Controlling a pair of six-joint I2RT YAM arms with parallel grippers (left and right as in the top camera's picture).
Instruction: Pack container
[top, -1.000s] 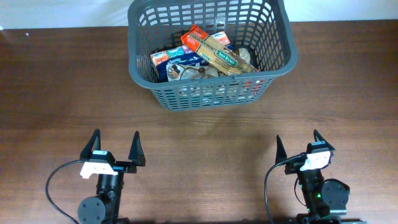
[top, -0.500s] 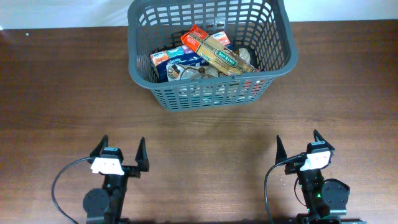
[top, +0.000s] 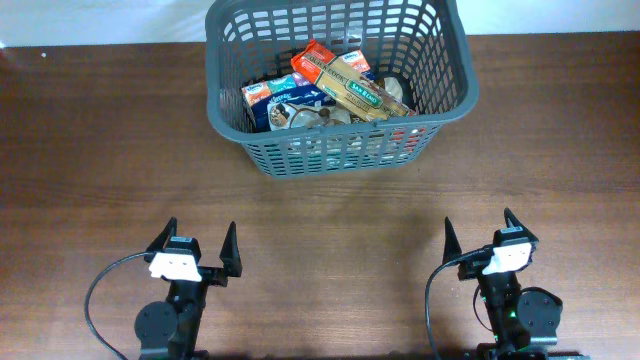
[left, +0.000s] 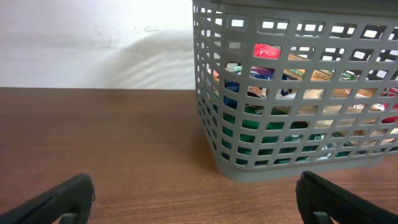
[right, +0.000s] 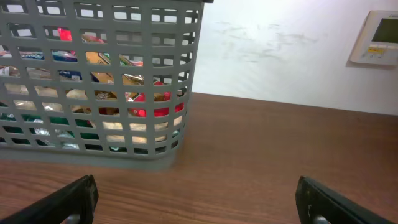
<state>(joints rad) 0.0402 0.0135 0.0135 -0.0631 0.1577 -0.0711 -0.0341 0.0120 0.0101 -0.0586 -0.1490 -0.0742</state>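
Note:
The container (top: 216, 95), a dark grey slotted basket, stands at the far middle of the wooden table and holds several grocery packets (top: 345, 85). My left gripper (top: 200, 233) is open near the front edge at the left, with nothing between its fingers. My right gripper (top: 478, 224) is open near the front edge at the right, also with nothing in it. In the left wrist view the container (left: 298, 149) fills the upper right, well beyond the gripper (left: 199, 194). In the right wrist view the container (right: 93, 152) is at the upper left, beyond the gripper (right: 196, 194).
A bare strip of brown table (top: 330, 215) lies between the basket and both grippers. Behind the table is a white wall (left: 93, 43) with a small wall panel (right: 378, 37) at the right. Black cables (top: 92, 300) loop beside each arm base.
My left gripper has shifted a little to the right and back toward the front edge, still open. The right arm and the basket have not moved.

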